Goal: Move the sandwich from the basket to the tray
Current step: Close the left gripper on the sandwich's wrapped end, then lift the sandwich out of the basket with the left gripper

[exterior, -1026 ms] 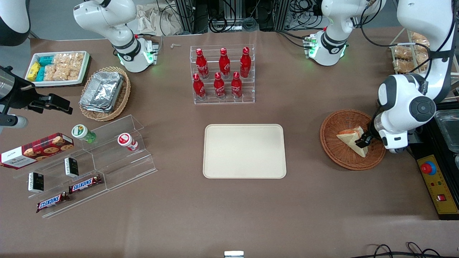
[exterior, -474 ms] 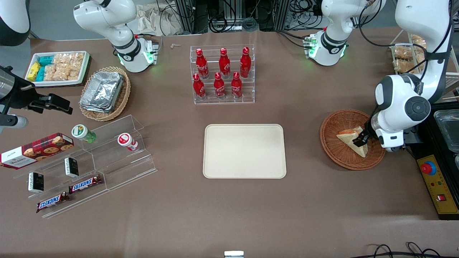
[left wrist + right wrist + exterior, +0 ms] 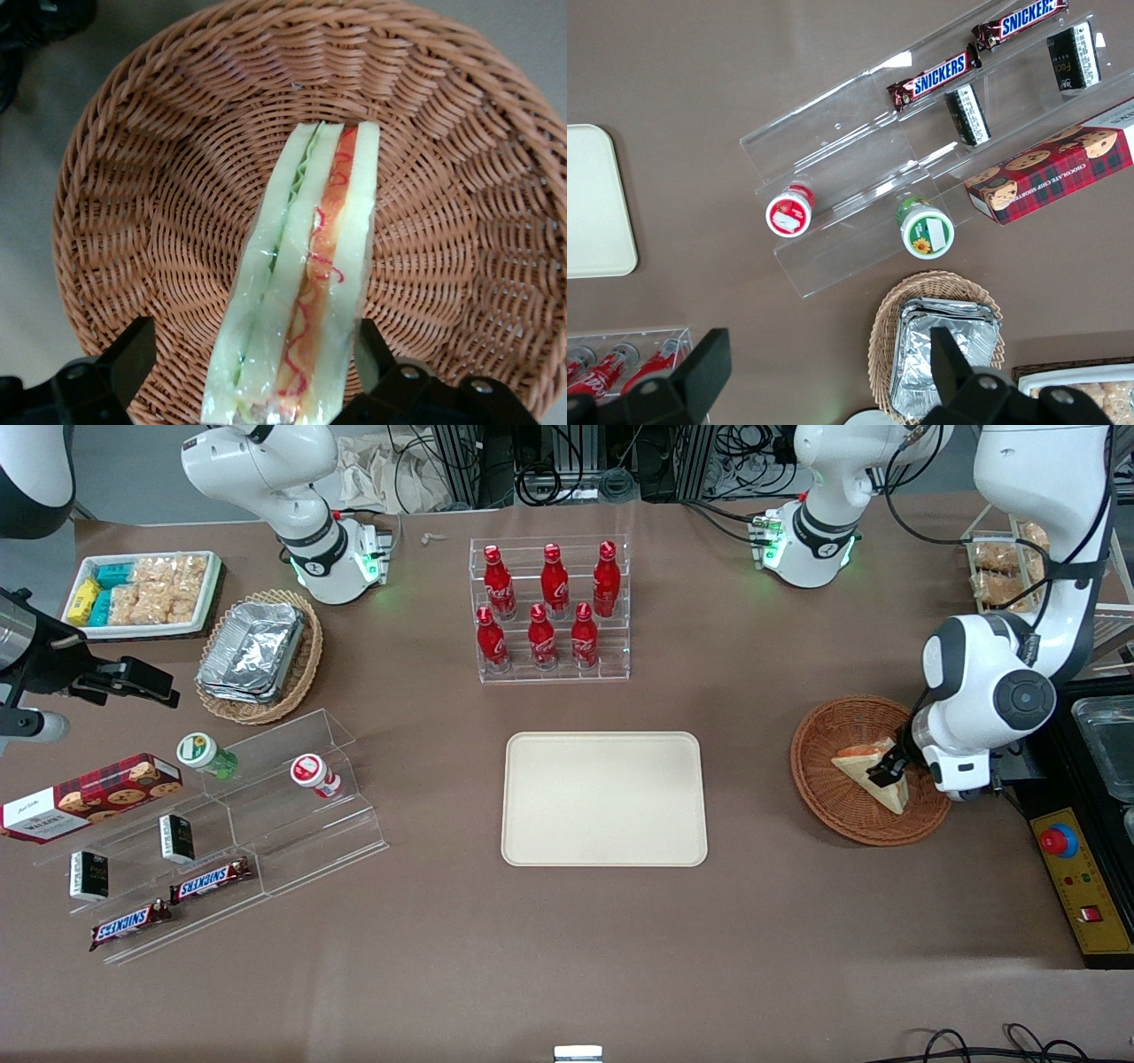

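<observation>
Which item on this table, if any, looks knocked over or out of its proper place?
Two small bottles, one green-capped and one red-capped, stand upright on the clear acrylic stand toward the parked arm's end. Nothing stands out: the sandwich sits in the basket, the gripper open around it.

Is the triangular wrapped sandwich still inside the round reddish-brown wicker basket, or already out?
Inside. The sandwich lies on the basket weave, with the open pincer straddling it.

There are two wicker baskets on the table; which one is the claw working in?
The reddish-brown basket at the working arm's end, holding the sandwich. The gripper straddles that wedge, fingers open. The tan basket holds foil trays.
</observation>
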Motion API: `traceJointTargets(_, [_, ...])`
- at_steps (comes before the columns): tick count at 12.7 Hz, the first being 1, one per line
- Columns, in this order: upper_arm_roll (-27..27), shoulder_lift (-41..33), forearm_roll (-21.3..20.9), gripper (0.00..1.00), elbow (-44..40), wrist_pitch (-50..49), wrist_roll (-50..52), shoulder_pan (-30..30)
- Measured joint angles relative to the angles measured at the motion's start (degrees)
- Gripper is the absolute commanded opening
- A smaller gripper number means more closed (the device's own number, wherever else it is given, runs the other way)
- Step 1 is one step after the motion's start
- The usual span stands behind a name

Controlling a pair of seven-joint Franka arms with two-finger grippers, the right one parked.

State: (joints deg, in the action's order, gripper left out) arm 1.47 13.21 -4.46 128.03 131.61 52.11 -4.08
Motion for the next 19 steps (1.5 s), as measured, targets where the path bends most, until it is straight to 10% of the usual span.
traceJointTargets(2, [0.0,0.57,0.04,0.85,0.0,0.1,0.0,0.0])
traceJointTargets(5, [0.0,0.75,0.06,0.0,0.0,0.35,0.0,0.0])
traceJointTargets(19, [2.91,-5.31,-0.05,0.0,-4.62,-11.83,-2.74,0.3])
